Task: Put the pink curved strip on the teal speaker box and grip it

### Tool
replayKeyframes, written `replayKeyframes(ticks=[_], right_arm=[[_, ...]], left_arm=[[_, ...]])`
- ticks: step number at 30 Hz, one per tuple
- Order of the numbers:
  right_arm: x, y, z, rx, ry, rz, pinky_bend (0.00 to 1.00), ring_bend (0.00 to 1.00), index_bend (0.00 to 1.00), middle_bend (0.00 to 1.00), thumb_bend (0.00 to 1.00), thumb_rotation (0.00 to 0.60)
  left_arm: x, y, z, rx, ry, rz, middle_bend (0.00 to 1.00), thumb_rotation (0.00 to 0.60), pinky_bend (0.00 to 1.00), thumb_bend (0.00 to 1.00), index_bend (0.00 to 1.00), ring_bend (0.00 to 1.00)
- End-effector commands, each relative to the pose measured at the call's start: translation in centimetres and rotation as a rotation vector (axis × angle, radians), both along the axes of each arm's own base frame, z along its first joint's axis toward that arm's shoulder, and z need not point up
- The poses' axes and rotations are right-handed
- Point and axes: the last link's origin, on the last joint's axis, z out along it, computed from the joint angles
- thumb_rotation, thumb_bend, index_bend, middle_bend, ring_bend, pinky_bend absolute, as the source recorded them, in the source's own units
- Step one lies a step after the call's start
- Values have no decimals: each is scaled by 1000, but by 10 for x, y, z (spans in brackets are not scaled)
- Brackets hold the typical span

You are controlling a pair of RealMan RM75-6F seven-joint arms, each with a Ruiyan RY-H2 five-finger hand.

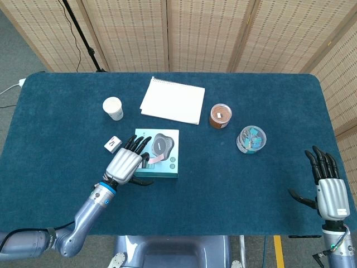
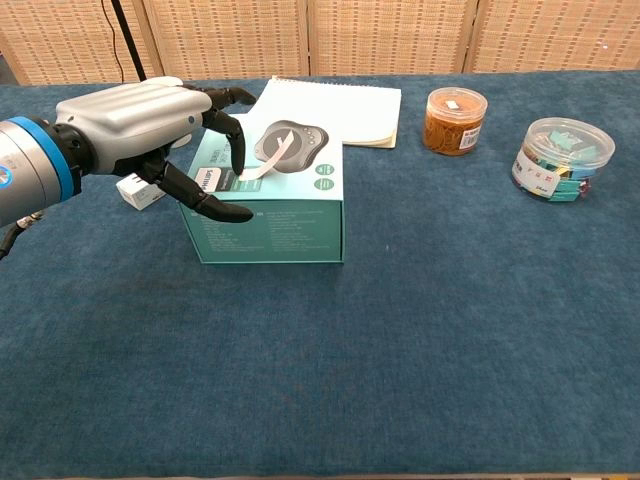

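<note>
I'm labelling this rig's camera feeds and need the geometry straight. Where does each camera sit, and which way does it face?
Head view: high above the near table edge, looking steeply down on the whole table; shows the left hand with its forearm, and the right hand.
Chest view: low at the near edge, looking across the tabletop toward the wicker screens; shows only the left hand.
Shared: left hand at the teal speaker box, the pink curved strip on its top, notepad, two jars.

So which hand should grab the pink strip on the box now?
The left hand, probably. Its fingers are spread right by the pink strip on the teal box. The right hand sits far off at the table's edge.
</note>
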Motion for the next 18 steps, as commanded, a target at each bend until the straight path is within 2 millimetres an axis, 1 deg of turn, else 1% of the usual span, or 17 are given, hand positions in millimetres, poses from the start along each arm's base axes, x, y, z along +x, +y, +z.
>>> replayKeyframes(ticks=[1, 10, 18], right_arm=[[0, 0, 0, 1, 0, 0, 0, 0, 0, 0, 0, 600], [0, 0, 0, 1, -2, 0, 0, 0, 0, 0, 0, 600], [0, 0, 1, 2, -6, -1, 0, 0, 0, 0, 0, 600]], left_arm=[[1, -1, 0, -3, -2, -4, 0, 264, 0, 0, 437, 0], [4, -5, -3, -20, 1, -20, 0, 263, 0, 0, 437, 0], [4, -4, -1, -7, 5, -26, 0, 262, 0, 0, 437, 0]])
